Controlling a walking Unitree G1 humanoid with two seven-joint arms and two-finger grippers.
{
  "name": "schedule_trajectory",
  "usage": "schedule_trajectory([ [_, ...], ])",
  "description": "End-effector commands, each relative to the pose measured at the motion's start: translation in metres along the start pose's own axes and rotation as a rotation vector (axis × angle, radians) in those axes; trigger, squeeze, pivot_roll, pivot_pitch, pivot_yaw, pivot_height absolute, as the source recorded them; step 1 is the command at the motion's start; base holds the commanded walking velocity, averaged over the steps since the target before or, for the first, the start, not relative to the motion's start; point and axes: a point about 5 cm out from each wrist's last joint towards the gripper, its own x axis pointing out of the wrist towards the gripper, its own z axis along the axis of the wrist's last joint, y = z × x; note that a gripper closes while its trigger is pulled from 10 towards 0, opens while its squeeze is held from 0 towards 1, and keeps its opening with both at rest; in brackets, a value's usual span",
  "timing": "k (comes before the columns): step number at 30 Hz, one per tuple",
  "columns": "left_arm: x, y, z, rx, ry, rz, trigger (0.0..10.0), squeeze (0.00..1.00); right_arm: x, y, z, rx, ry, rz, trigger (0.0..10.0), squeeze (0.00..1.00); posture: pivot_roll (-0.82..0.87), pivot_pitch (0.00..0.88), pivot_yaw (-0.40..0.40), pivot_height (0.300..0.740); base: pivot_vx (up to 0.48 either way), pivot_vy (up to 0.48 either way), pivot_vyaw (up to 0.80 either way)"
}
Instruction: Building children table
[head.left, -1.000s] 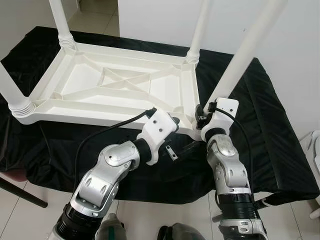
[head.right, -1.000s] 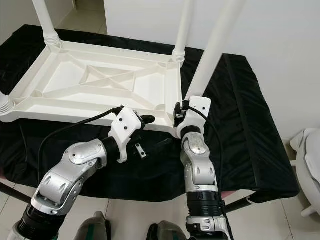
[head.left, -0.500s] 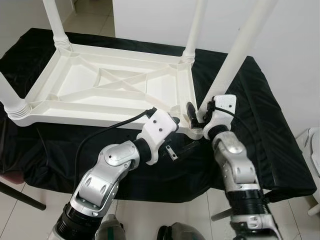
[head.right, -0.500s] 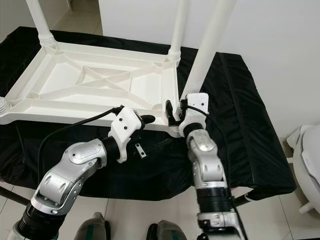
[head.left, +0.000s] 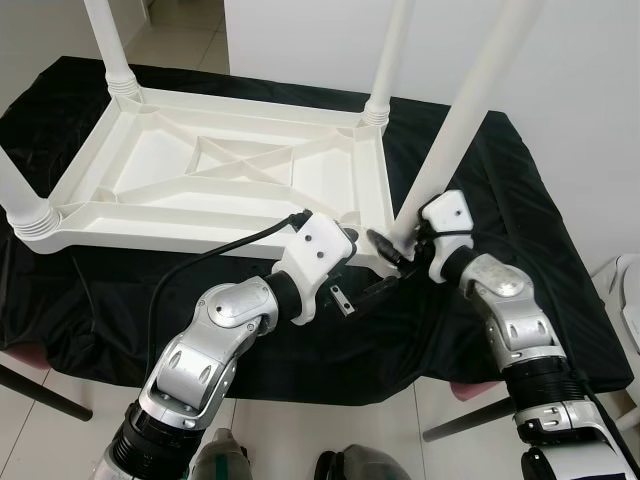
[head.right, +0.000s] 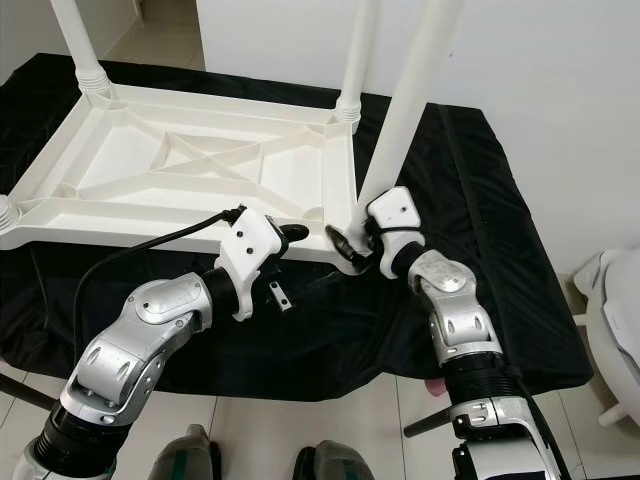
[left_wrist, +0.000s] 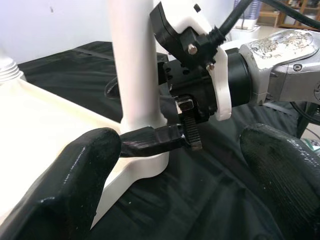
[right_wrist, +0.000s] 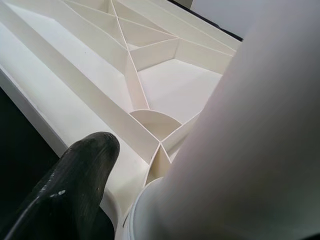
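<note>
A white children's table (head.left: 230, 170) lies upside down on a black cloth (head.left: 520, 200) draped over a work surface, its ribbed underside facing up and four legs pointing at the ceiling, one at each corner. The step in hand appears to be seating the last leg (head.left: 470, 100), the one at about four o'clock of the tabletop, nearest the robot's right side; it leans slightly off vertical, which suggests it is not yet fully home in its socket. The right gripper (head.left: 385, 250) is at the foot of this leg, one black finger reaching across toward nine o'clock past the socket; the wrist view shows the leg close against it, the fingers look parted around the base rather than clamped, though the far finger is hidden. The left gripper (left_wrist: 180, 165) hovers at the table's near edge, around six o'clock, its two fingers spread wide and holding nothing. By these pictures, the next move calls for a firm hold low on the leg, then a straight push or twist into the corner socket while the left arm steadies the tabletop.
</note>
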Motion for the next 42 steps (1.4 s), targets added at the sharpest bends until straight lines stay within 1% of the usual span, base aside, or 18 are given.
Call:
schedule_trajectory([
  [1,0.000,0.001,0.000,-0.009,-0.001,0.020,10.0,0.00,-0.001,-0.005,-0.001,-0.026,0.010,0.003,10.0,0.00,0.02,0.005,-0.074,0.740,0.000,0.000,0.00],
  [2,0.000,0.001,0.000,-0.009,-0.001,0.020,10.0,0.00,-0.001,-0.005,-0.001,-0.026,0.010,0.003,10.0,0.00,0.02,0.005,-0.074,0.740,0.000,0.000,0.00],
  [3,0.000,0.001,0.000,-0.009,-0.001,0.021,10.0,0.00,0.000,-0.009,-0.001,0.041,-0.003,-0.035,10.0,0.00,0.02,0.005,-0.074,0.740,0.000,0.000,0.00],
  [4,0.000,0.001,0.000,-0.009,-0.001,0.021,10.0,0.00,0.000,-0.009,-0.001,0.041,-0.003,-0.035,10.0,0.00,0.02,0.005,-0.074,0.740,0.000,0.000,0.00],
  [6,-0.001,0.001,0.000,-0.012,-0.001,0.021,10.0,0.00,0.000,-0.015,-0.004,0.134,-0.028,-0.072,10.0,0.00,0.01,0.008,-0.074,0.740,0.000,0.000,0.00],
  [8,0.000,0.001,0.000,-0.013,-0.001,0.020,10.0,0.00,0.000,-0.015,-0.005,0.162,-0.038,-0.069,10.0,0.00,0.01,0.008,-0.074,0.740,0.000,0.000,0.00],
  [14,0.000,0.000,0.000,-0.012,-0.001,0.013,10.0,0.00,0.000,-0.019,-0.007,0.187,-0.063,-0.034,10.0,0.00,0.01,0.007,-0.066,0.740,0.000,0.000,0.00],
  [15,0.000,0.000,0.000,-0.011,0.000,0.011,10.0,0.00,0.001,-0.020,-0.008,0.192,-0.060,-0.036,9.3,0.00,0.01,0.007,-0.066,0.740,0.000,0.000,0.00],
  [17,0.000,0.000,0.000,-0.011,0.000,0.009,10.0,0.00,0.002,-0.020,-0.010,0.197,-0.059,-0.024,2.0,0.00,0.01,0.005,-0.065,0.740,0.000,0.000,0.00],
  [19,0.000,0.000,0.000,-0.011,0.000,0.008,10.0,0.00,0.002,-0.020,-0.011,0.199,-0.062,-0.017,2.0,0.00,0.01,0.005,-0.065,0.740,0.000,0.000,0.00],
  [20,0.000,0.000,0.000,-0.011,0.001,0.008,10.0,0.00,0.003,-0.018,-0.012,0.213,-0.061,-0.005,0.0,0.00,0.02,0.005,-0.067,0.740,0.000,0.000,0.00],
  [27,-0.001,0.000,0.000,-0.011,0.003,0.010,10.0,0.00,0.003,-0.009,-0.019,0.259,-0.053,0.038,0.0,0.00,0.02,0.003,-0.067,0.740,0.000,0.000,0.00],
  [32,-0.001,-0.002,0.000,-0.012,0.003,0.005,10.0,0.00,0.004,-0.005,-0.017,0.299,-0.077,-0.007,0.0,0.00,0.02,0.000,-0.070,0.740,0.000,0.000,0.00],
  [38,-0.001,-0.003,-0.001,-0.011,0.003,0.002,10.0,0.00,0.004,-0.001,-0.014,0.306,-0.079,-0.064,0.0,0.00,0.02,0.000,-0.072,0.740,0.000,0.000,0.00],
  [39,-0.001,-0.003,-0.001,-0.012,0.003,0.000,10.0,0.00,0.005,-0.001,-0.013,0.309,-0.073,-0.108,10.0,0.00,0.02,0.000,-0.074,0.740,0.000,0.000,0.00],
  [40,-0.001,-0.004,-0.001,-0.012,0.003,-0.003,10.0,0.00,0.005,0.000,-0.011,0.330,-0.068,-0.153,10.0,0.00,0.02,0.000,-0.075,0.740,0.000,0.000,0.00],
  [41,-0.001,-0.004,-0.001,-0.012,0.003,-0.003,10.0,0.00,0.005,0.000,-0.011,0.330,-0.068,-0.153,10.0,0.00,0.02,0.000,-0.075,0.740,0.000,0.000,0.00],
  [42,-0.001,-0.004,-0.001,-0.013,0.003,-0.005,10.0,0.00,0.005,0.001,-0.011,0.354,-0.055,-0.225,10.0,0.00,0.02,0.000,-0.075,0.740,0.000,0.000,0.00],
])
